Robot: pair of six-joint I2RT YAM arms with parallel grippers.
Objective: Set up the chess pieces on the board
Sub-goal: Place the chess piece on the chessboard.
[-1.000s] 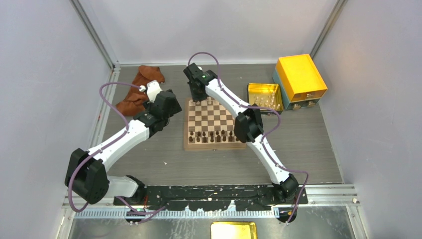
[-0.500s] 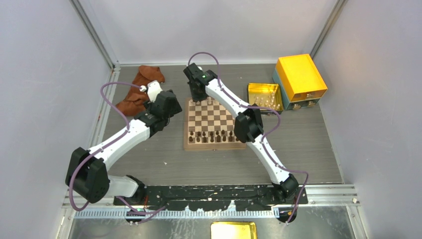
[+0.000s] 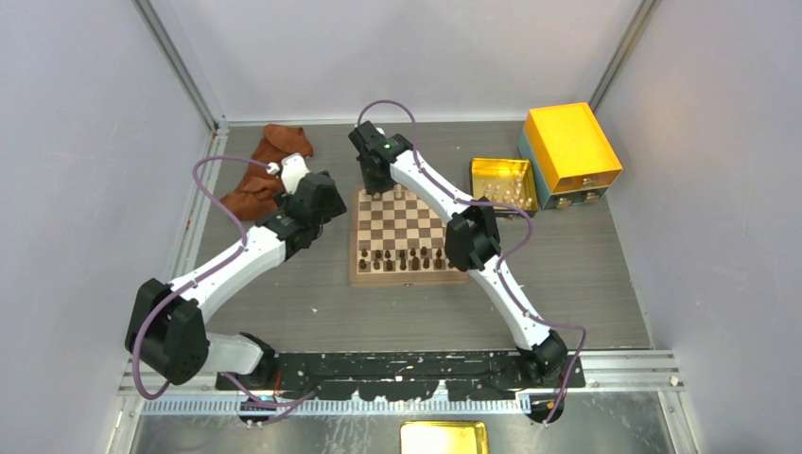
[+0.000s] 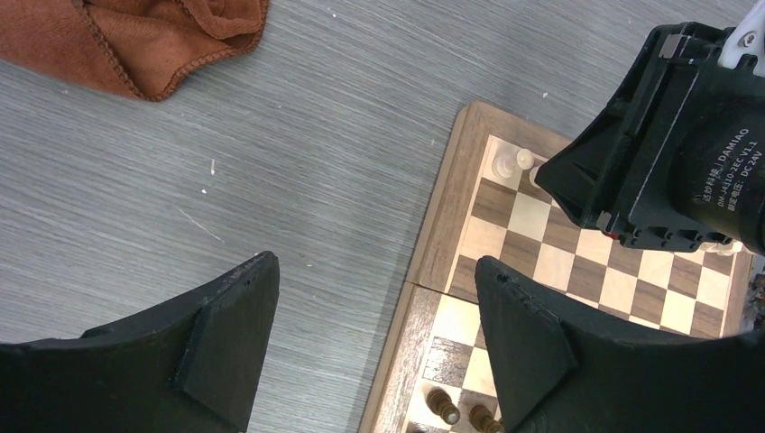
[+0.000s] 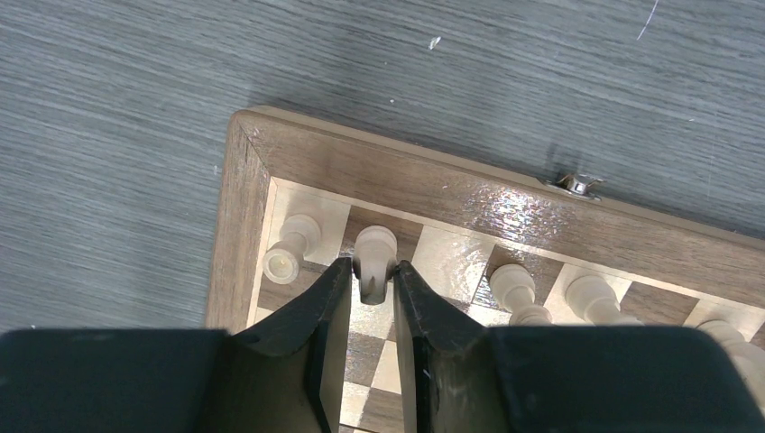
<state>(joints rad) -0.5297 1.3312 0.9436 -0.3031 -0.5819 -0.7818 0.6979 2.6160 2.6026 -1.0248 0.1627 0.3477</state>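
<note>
**Two arms, one pale chessman just let go at the board's far left corner**

Grey wood-grain table [image 3: 586, 274] carries everything. Both arms reach out over it from the near edge, the left one bent towards the board's left side and the right one stretched across the board [image 3: 402, 227] to its far left corner.

An orange-yellow box [image 3: 570, 147] stands at the far right, well apart from the board. A rust-brown cloth [image 3: 270, 170] lies crumpled at the far left. A shallow golden tray [image 3: 480, 180] sits just beside the box, with a few pale pieces in it.

The left claw [image 4: 374, 298] hangs spread wide over bare table just beside the board's left border, with nothing between its fingers.

The right claw [image 5: 372, 275] is drawn narrow, its two fingers opening just clear of the sides of a pale chessman [image 5: 374, 248]. This piece is over the dark square second from the corner in the far row.

The other chess pieces [image 5: 514, 287] stand along that same far row, one in the corner square [image 5: 290, 248]. Dark chessmen [image 3: 402, 257] fill the two near rows.
</note>
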